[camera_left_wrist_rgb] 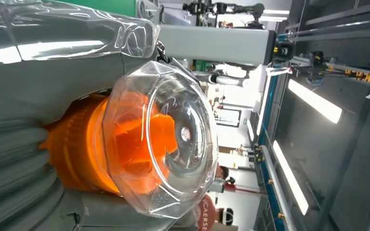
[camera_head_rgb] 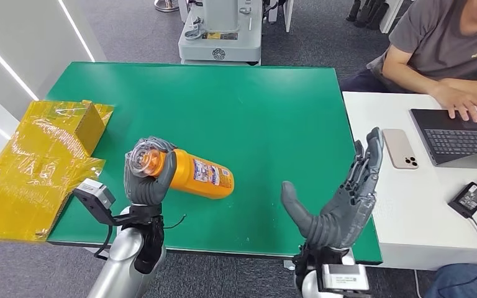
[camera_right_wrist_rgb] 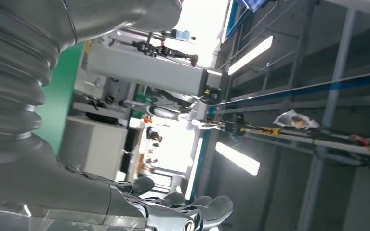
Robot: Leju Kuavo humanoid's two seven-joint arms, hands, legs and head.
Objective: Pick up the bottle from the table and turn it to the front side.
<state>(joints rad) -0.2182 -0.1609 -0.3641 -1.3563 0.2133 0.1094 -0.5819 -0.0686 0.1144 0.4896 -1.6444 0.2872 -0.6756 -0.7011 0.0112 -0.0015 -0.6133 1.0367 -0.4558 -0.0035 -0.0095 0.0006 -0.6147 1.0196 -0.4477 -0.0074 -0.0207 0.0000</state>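
An orange bottle with a clear cap lies on its side over the green table, its label facing up and to the right. My left hand grips it near the cap end, fingers wrapped around the neck. The left wrist view looks straight at the clear cap and the orange neck behind it, held by my grey fingers. My right hand stands open to the right of the bottle, palm facing it, thumb out, apart from it. Its fingertips show in the right wrist view.
A yellow wrapped box sits at the table's left edge. A white desk at the right carries a phone, a laptop and a power adapter; a person types there. A machine base stands beyond the table.
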